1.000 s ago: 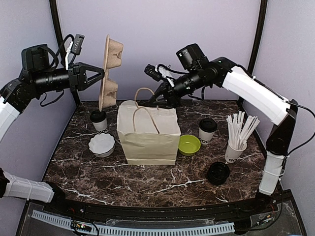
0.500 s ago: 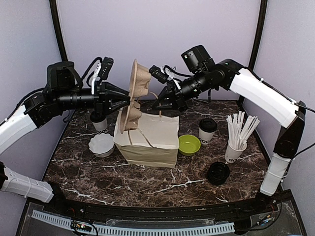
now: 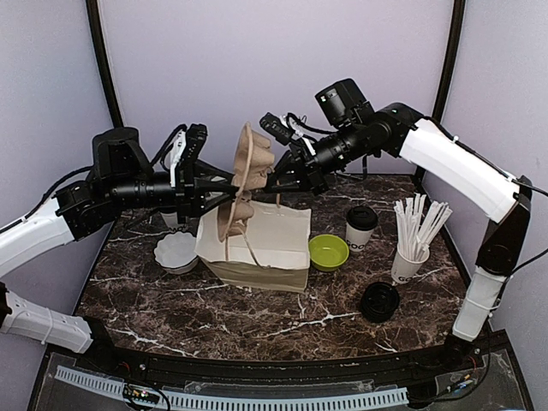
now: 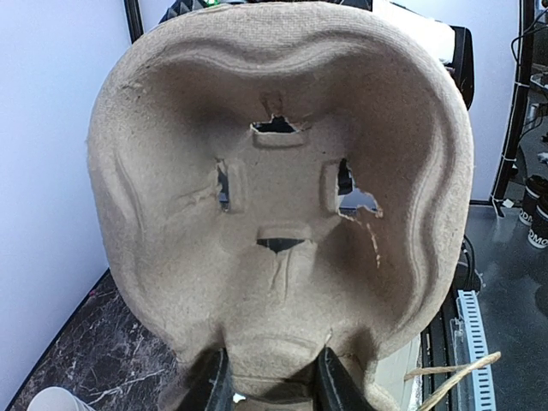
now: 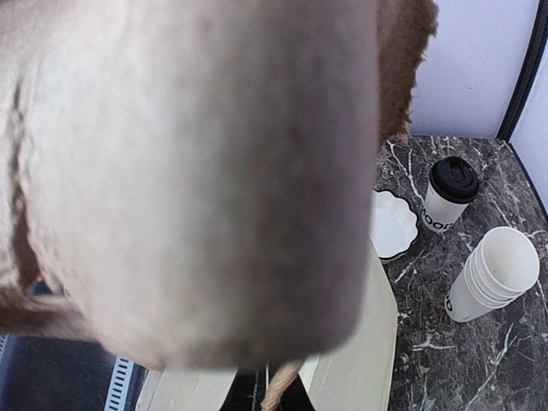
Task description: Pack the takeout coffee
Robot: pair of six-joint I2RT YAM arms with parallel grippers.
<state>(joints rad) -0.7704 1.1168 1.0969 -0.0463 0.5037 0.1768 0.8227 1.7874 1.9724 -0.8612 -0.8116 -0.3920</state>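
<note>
Bright, even light falls from above; the beige paper bag (image 3: pixel 265 248) casts only a soft shadow on the dark marble table (image 3: pixel 171 308). In the right wrist view the brown moulded-pulp cup carrier (image 5: pixel 188 171) is a close blur, while the black-lidded white paper cup (image 5: pixel 447 201) is sharp.

- The cup tray (image 3: pixel 246 171), hanging above the paper bag (image 3: pixel 265 248), is hiding the right gripper's (image 3: pixel 274 180) fingertips from overhead.
- From the right wrist, the cup tray (image 5: pixel 197 171) is blurring across the bag's mouth and ending just above that gripper's own fingers.
- The left arm (image 3: pixel 128 193) is covering nearly all of the coffee cup (image 5: pixel 449 195) left of the bag in the overhead view.
- The left wrist view's bottom edge is cropping the left gripper's (image 4: pixel 274 384) fingers (image 4: pixel 214 387), the bag's rope handle (image 4: pixel 449 377) and a pale rounded thing (image 4: pixel 51 400) that cannot be named.
- Printing on the second coffee cup (image 3: pixel 360 227), right of the bag, is showing too small to read.
</note>
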